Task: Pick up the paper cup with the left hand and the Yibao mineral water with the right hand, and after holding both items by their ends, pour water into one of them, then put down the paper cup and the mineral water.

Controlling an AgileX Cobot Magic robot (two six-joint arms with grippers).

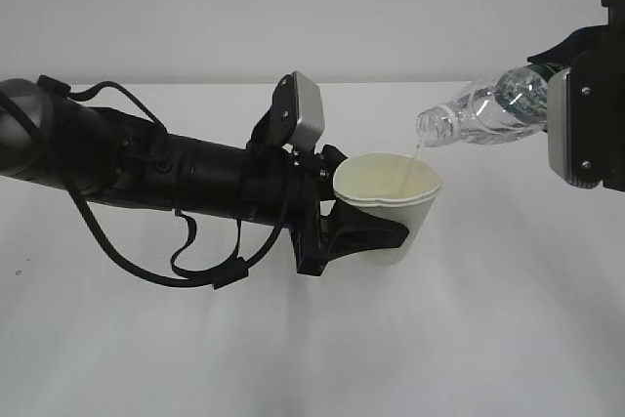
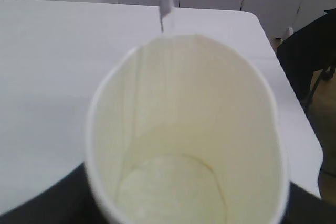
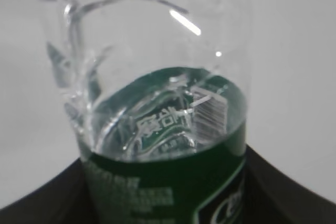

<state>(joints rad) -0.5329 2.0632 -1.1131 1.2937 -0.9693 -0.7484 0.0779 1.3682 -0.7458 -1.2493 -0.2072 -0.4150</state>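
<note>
The white paper cup (image 1: 391, 210) is held in the air by my left gripper (image 1: 366, 233), which is shut on its lower body; its rim is squeezed slightly out of round. In the left wrist view the cup (image 2: 189, 140) fills the frame, with a little water at its bottom. My right gripper (image 1: 576, 134) is shut on the Yibao mineral water bottle (image 1: 488, 114), tilted with its open mouth to the left over the cup rim. A thin stream of water (image 1: 414, 158) falls into the cup. The right wrist view shows the bottle (image 3: 157, 129) with its green label close up.
The white table (image 1: 293, 339) lies below both arms. In the left wrist view its far right edge (image 2: 283, 77) shows, with dark furniture (image 2: 310, 51) beyond it.
</note>
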